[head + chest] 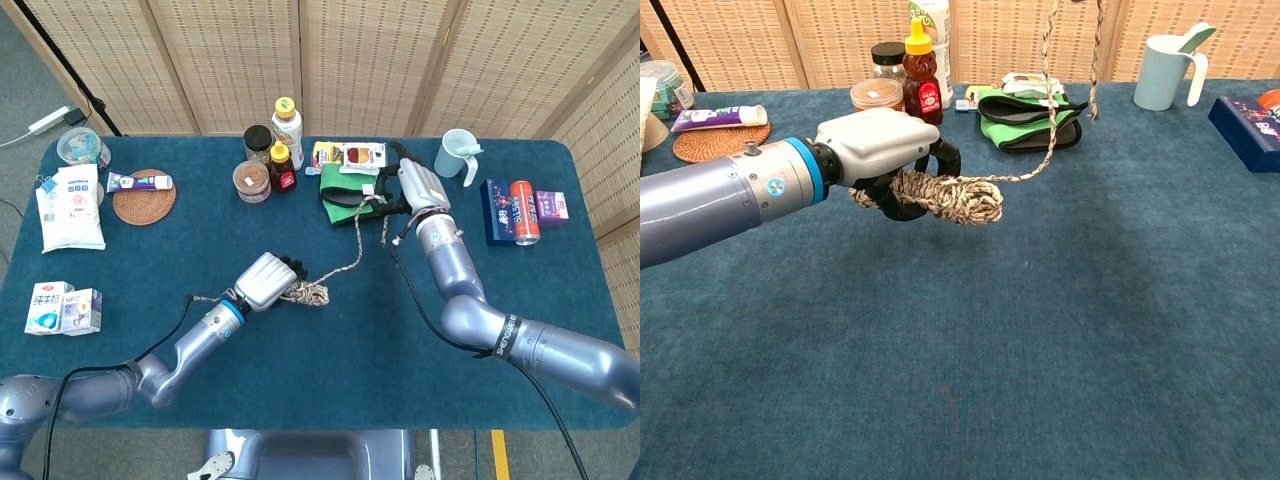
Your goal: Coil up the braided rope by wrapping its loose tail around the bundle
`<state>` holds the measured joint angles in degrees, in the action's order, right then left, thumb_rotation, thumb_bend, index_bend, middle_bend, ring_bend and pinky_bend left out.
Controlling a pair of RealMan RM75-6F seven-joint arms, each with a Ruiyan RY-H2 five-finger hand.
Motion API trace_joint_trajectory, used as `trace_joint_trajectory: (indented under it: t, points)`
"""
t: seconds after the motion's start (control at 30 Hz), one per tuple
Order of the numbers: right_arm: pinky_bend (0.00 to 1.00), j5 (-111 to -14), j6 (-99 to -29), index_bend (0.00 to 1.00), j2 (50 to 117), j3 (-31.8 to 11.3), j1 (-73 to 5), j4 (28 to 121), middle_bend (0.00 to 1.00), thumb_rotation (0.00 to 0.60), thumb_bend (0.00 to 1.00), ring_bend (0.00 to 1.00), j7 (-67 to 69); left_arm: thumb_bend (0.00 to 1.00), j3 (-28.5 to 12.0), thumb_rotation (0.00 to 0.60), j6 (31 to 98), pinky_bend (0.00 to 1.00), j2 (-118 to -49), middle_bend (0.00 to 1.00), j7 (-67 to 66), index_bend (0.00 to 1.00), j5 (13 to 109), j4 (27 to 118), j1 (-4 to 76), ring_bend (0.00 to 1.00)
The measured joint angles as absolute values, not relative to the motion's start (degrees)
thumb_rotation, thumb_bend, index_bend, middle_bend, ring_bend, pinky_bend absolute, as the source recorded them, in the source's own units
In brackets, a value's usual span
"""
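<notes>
Rope bundle [945, 198] sits gripped in the left hand [878, 150], held above the middle of the table [300, 380], its fingers curled around the coiled part. From the bundle's free end the loose tail [352, 255] sags in a slack curve, then rises toward the far edge, where the right hand [418, 187] grasps it high up, above a green pouch [349, 193]; a short end of the tail hangs down from that hand. In the chest view the right hand is out of frame and only the two rope strands rise past the top edge. Along the far edge stand a honey bottle [921, 86], jars and a tall bottle, with a pale mug [456, 155] toward the far right corner. A round woven coaster [144, 197] lies near the far left corner.
</notes>
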<state>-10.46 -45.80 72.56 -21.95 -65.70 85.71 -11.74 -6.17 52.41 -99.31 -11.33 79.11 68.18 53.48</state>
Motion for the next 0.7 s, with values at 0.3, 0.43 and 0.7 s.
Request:
trace_joint_trajectory:
  t: [0.3, 0.43, 0.7]
  points:
    - [0.0, -12.8, -40.4, 0.69, 77.7, -19.2, -63.7, 77.4, 0.0, 0.6, 0.47, 0.0, -9.5, 0.42, -8.4, 0.6, 55.0, 0.63, -95.8, 0.4, -2.6, 0.48, 81.8, 74.0, 53.2, 0.43]
    - [0.0, -14.0, -39.7, 0.69, 78.5, -18.3, -62.8, 76.8, 0.0, 0.6, 0.47, 0.0, -9.0, 0.42, -10.3, 0.6, 56.0, 0.63, -95.4, 0.4, -2.9, 0.48, 81.2, 74.9, 53.3, 0.44]
    - [0.0, -19.0, -42.4, 0.7, 78.8, -17.0, -60.1, 82.2, 0.0, 0.6, 0.47, 0.0, -8.3, 0.42, -14.0, 0.6, 56.0, 0.63, -96.0, 0.4, -7.0, 0.48, 76.1, 77.3, 54.1, 0.44]
